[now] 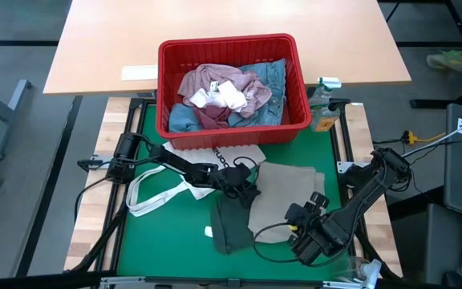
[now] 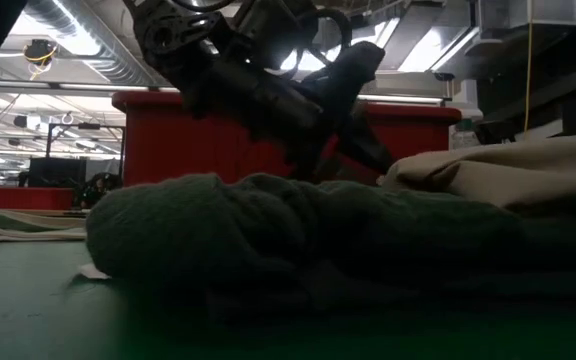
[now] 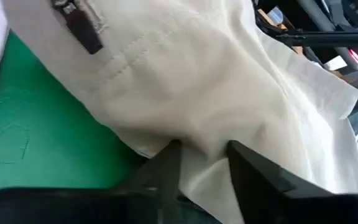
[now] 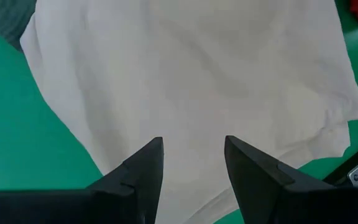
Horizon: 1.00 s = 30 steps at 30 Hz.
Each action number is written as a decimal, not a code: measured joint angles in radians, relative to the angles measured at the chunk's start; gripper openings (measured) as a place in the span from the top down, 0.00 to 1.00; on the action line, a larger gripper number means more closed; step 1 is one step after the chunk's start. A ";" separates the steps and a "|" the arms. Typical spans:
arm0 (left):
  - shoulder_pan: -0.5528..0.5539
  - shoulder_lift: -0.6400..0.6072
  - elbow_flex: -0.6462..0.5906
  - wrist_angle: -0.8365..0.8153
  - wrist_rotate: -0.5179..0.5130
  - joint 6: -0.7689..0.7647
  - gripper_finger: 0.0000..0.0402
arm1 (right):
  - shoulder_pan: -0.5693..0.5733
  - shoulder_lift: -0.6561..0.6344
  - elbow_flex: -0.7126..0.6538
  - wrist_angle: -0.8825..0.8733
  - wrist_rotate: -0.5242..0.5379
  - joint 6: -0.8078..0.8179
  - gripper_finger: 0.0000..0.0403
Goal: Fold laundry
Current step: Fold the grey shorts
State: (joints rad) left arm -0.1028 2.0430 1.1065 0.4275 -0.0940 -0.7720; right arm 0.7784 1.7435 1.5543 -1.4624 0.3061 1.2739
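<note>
The beige trousers (image 1: 287, 189) lie spread on the green mat, right of centre. A bunched dark green top (image 1: 231, 226) lies at their near left corner and fills the low view (image 2: 268, 230). More laundry lies heaped in the red basket (image 1: 231, 128) at the far side. My left gripper (image 1: 245, 191) is open and slants down at the trousers' left edge (image 3: 197, 81), with a ridge of cloth between its fingers. My right gripper (image 1: 305, 210) is open and hangs over the near part of the trousers (image 4: 197, 74), pointing down, clear of the cloth. My left gripper has its fingertips (image 3: 169, 158) set against the left edge of the trousers (image 3: 201, 134), coming in slanting down from the table's left. A low ridge of cloth stands in the gap between the two fingers. The trousers lie flat on the mat.
A white tote bag (image 1: 183, 189) with black lettering lies on the mat beside my left arm, its straps toward the left edge. A spray bottle (image 1: 323, 108) stands right of the basket. Bare green mat (image 1: 159, 241) shows at the near left.
</note>
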 joint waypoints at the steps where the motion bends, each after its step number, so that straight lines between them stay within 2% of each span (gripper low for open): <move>1: 0.000 0.000 0.000 0.001 0.000 0.003 0.73 | 0.000 0.000 0.000 0.000 0.000 0.000 0.57; 7: 0.000 0.000 0.000 0.014 0.002 0.023 0.97 | 0.000 0.000 0.000 -0.001 0.000 0.003 0.57; 15: 0.000 -0.008 0.000 0.011 0.011 0.024 0.99 | 0.002 0.000 0.000 0.023 -0.075 0.003 0.57; 24: 0.000 -0.008 0.000 0.009 0.011 0.024 1.00 | 0.060 0.008 -0.077 0.402 -0.056 -0.113 0.57; 27: 0.000 -0.008 0.000 0.007 0.011 0.024 1.00 | 0.087 0.028 -0.109 0.440 -0.053 -0.135 0.57; 30: 0.000 -0.008 0.000 0.008 0.011 0.024 1.00 | 0.112 0.057 -0.128 0.404 -0.055 -0.149 0.57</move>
State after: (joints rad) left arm -0.1028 2.0346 1.1065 0.4355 -0.0826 -0.7479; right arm 0.8900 1.8006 1.4262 -1.0588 0.2508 1.1252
